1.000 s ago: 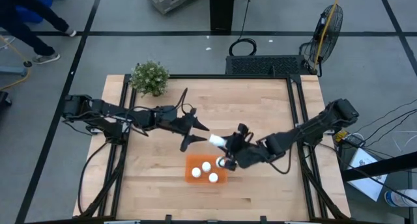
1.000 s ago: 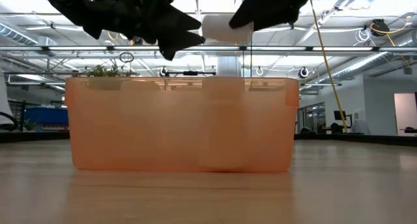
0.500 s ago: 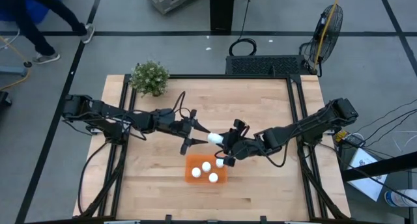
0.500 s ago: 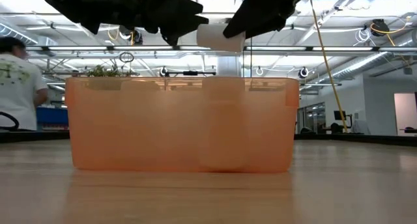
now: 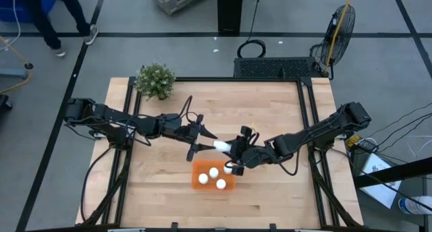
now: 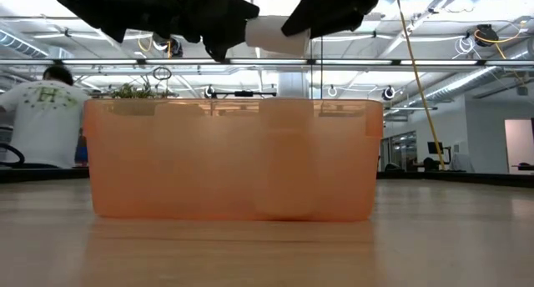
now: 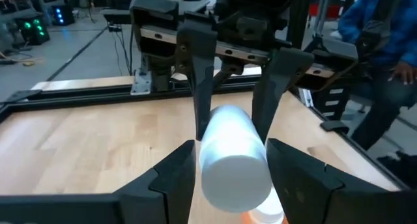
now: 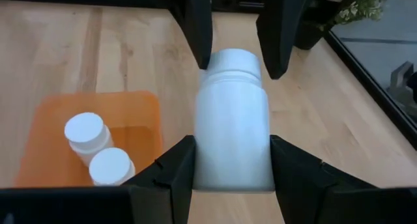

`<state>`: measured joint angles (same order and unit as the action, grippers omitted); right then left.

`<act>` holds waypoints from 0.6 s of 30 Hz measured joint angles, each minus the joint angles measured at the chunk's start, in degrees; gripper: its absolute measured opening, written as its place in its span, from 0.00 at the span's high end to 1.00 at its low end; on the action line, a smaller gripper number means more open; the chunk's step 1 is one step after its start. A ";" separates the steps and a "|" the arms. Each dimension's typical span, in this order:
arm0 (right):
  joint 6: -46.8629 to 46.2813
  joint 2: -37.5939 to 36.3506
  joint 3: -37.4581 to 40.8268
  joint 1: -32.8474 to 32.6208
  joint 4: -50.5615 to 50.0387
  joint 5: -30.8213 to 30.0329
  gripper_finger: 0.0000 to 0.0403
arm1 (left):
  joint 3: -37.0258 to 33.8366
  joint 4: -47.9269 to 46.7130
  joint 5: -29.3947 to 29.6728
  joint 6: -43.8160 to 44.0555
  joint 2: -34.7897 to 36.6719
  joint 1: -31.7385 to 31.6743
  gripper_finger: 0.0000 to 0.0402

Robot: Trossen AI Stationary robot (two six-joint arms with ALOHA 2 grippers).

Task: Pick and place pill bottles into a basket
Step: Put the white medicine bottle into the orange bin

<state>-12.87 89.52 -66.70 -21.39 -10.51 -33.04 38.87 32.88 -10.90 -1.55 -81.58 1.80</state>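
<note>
Looking down on the table [image 5: 270, 110], we see both arms meeting near its middle, just above the orange basket [image 5: 200, 182], which sits toward six o'clock from the table's centre. Between them hangs one pill bottle [image 5: 222, 146], lying on its side in the air, at about twelve o'clock of the basket. The right gripper [image 8: 231, 162] has its two dark fingers pressed against the bottle's body on either side, so we take it as clamped on the bottle. The left gripper [image 7: 228, 162] comes from nine o'clock and its fingers [image 7: 176, 175] flank the bottle's other end closely; we cannot tell whether they actually touch it. From table height the bottle shows as a white cylinder [image 6: 271, 34] above the basket's rim, dark gripper parts on each side. Inside the basket we count four more pill bottles [image 5: 213, 172] standing with white caps up. A potted plant [image 5: 155, 80] stands at the table's eleven o'clock corner, well apart. A person [image 6: 46, 120] shows in the room beyond
</note>
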 joint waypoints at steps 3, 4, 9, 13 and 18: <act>0.63 0.00 0.00 0.04 0.69 -0.47 0.61 | 0.00 0.00 -0.14 0.60 0.02 -0.02 0.52; 0.78 0.00 0.00 0.02 0.88 -0.93 0.61 | 0.01 -0.01 -0.20 0.59 0.02 -0.02 0.52; 2.18 0.00 -0.02 0.59 2.86 -0.57 0.61 | 0.01 -0.71 0.05 0.16 0.01 0.56 0.49; 2.66 0.00 -0.02 0.76 3.08 0.14 0.61 | 0.02 -0.72 -0.02 0.23 0.00 0.61 0.49; 2.16 0.00 -0.02 0.76 3.08 0.11 0.61 | 0.01 -0.71 -0.04 0.36 0.00 0.60 0.51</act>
<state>-10.70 89.52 -66.72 -20.62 -7.42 -32.93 38.89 32.18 -10.94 -1.19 -81.58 2.41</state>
